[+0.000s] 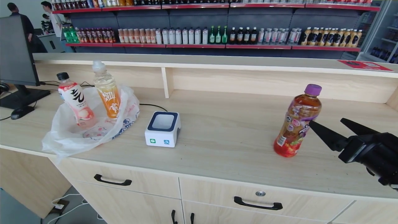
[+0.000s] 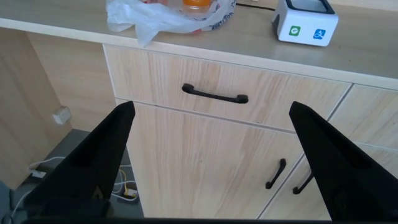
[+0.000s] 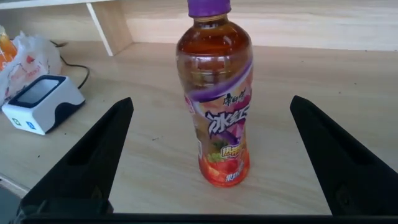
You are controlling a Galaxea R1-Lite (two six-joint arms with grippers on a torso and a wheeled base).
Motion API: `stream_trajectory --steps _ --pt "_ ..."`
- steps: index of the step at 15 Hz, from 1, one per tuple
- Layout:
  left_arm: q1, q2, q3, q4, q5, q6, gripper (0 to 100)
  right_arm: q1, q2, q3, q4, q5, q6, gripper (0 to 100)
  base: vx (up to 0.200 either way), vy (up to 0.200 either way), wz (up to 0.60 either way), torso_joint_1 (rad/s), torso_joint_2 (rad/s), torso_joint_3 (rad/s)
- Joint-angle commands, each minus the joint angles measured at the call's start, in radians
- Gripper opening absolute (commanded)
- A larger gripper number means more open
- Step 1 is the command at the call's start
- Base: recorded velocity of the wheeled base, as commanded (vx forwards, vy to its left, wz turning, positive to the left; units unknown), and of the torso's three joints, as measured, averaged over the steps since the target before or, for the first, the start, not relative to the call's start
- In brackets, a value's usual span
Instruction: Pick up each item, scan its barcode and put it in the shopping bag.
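Plainly, the purple-capped bottle (image 1: pixel 297 123) is seen standing upright on the counter (image 1: pixel 224 140), toward the robot's right and well apart from the scanner (image 1: pixel 162 129). It is a clear plastic bottle filled with amber-brown liquid, wrapped in a purple and red label with fruit printed near the base. The right gripper (image 1: pixel 326 121) is held just beside it with its fingers spread wide. In the right wrist view the bottle is framed between the two fingers and touched by neither.

In the head view the shopping bag (image 1: pixel 62 137) is shown at the left with a black-capped bottle (image 1: pixel 75 101) and an orange-drink bottle (image 1: pixel 106 91) upright inside. In the left wrist view the left gripper (image 2: pixel 211 106) is shown spread, low before the cabinet front and its drawer handle (image 2: pixel 214 95).
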Motion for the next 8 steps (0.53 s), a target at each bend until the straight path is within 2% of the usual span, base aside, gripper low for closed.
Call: stream_trajectory --steps 1,4,8 --pt "0.000 0.001 0.000 0.000 0.001 -0.001 100 -0.067 0.099 -0.052 -0.003 0.023 -0.003 100 0.000 0.000 0.00 0.000 0.00 0.000" --pt "0.000 0.000 0.000 0.000 0.000 -0.001 100 -0.073 0.163 -0.170 0.002 0.128 -0.006 100 0.000 0.000 0.00 0.000 0.00 0.000" --pt "0.000 0.001 0.000 0.000 0.001 -0.001 100 -0.071 0.186 -0.134 0.000 0.128 -0.045 100 0.000 0.000 0.00 0.000 0.00 0.000"
